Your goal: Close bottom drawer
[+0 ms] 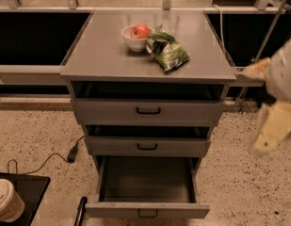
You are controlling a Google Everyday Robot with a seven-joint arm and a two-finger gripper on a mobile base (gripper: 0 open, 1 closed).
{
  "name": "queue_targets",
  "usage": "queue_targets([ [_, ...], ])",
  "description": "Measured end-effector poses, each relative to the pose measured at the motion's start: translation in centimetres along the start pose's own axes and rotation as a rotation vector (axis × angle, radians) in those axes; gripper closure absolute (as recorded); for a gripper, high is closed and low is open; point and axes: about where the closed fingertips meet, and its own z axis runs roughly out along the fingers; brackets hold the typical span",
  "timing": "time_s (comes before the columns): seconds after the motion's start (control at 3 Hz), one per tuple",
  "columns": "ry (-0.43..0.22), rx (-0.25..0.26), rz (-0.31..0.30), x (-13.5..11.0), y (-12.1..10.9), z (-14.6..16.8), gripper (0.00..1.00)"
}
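The bottom drawer (147, 210) of the grey metal cabinet is pulled far out; its deep grey box is empty and its front with a small black loop handle (147, 214) sits at the bottom edge of the camera view. The middle drawer (147, 146) and the top drawer (147, 111) stick out a little. My gripper (272, 128) hangs blurred at the right edge, well right of and above the bottom drawer, touching nothing.
On the cabinet top (102, 51) stand a white bowl (135, 40) with a red apple (141, 30) and a green chip bag (166, 51). A black cable with plug (72, 153) lies on the speckled floor at left. A paper cup (6, 200) on a black tray (29, 192) sits bottom left.
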Motion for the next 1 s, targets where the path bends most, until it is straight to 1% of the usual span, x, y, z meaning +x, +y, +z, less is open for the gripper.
queue_targets([
  [0.33,-0.156,-0.065,0.060,4.6,3.7,7.4,0.00],
  [0.67,-0.320,-0.132,0.170,9.7,8.7,16.3,0.00],
  [1.0,-0.430,-0.175,0.180,12.5,12.0,24.2,0.00],
])
